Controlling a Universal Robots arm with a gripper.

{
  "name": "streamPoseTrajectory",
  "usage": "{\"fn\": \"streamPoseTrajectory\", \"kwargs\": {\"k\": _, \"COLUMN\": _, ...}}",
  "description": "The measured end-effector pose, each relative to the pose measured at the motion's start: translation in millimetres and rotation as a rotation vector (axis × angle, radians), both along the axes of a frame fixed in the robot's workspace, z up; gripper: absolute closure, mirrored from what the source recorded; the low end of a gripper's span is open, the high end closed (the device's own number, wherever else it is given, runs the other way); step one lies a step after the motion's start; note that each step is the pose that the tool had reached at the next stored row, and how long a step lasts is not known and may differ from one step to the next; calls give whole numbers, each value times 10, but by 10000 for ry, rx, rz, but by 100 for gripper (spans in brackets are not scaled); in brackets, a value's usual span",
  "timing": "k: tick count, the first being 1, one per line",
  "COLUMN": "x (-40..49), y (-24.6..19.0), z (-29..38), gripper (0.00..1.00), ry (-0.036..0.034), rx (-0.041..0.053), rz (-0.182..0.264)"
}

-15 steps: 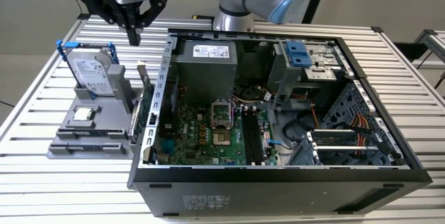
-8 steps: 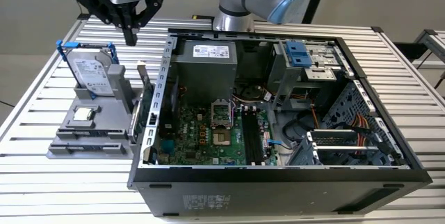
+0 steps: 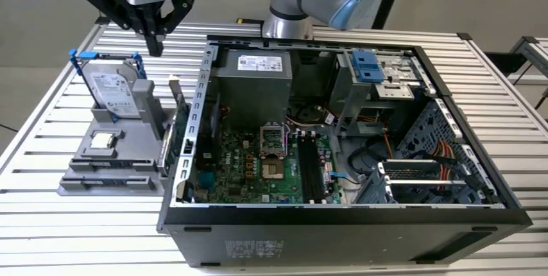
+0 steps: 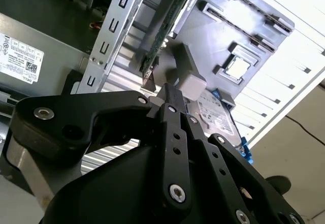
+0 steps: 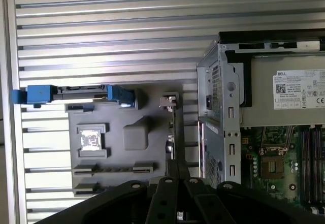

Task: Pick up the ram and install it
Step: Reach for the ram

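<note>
My gripper (image 3: 155, 49) hangs shut, with nothing between its fingers, over the far end of the grey parts fixture (image 3: 86, 183) at the exterior view's left. Both wrist views show the black fingers pressed together (image 4: 167, 91) (image 5: 175, 169). They sit well above the fixture, beside an upright green card with a metal bracket (image 3: 174, 119) (image 5: 172, 127). The ram is hidden or out of view. The fixture's long narrow slots (image 5: 114, 169) look dark. The motherboard's long black slots (image 3: 310, 167) (image 5: 310, 163) lie inside the open computer case (image 3: 342, 221).
A silver hard drive with blue rails (image 3: 114, 93) (image 5: 76, 93) stands upright at the fixture's far end. A square processor chip (image 3: 102, 140) (image 5: 91, 140) lies in a recess. The case's metal wall (image 5: 218, 127) rises close to the fingers. The slatted table (image 3: 51, 224) surrounds everything.
</note>
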State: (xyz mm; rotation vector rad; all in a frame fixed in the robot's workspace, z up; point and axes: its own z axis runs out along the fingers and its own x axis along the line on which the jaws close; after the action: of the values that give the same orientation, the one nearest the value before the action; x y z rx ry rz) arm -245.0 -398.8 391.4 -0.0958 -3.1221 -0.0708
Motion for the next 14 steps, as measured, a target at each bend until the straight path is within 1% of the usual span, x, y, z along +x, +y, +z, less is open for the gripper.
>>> {"fn": "streamPoseTrajectory", "kwargs": {"k": 3, "x": -35, "y": 0, "z": -1, "gripper": 100, "ry": 4, "rx": 0, "rz": 1}}
{"fn": "streamPoseTrajectory", "kwargs": {"k": 4, "x": -59, "y": 0, "z": -1, "gripper": 100, "ry": 6, "rx": 0, "rz": 2}}
{"fn": "streamPoseTrajectory", "kwargs": {"k": 14, "x": -173, "y": 0, "z": -3, "gripper": 100, "ry": 14, "rx": 0, "rz": 5}}
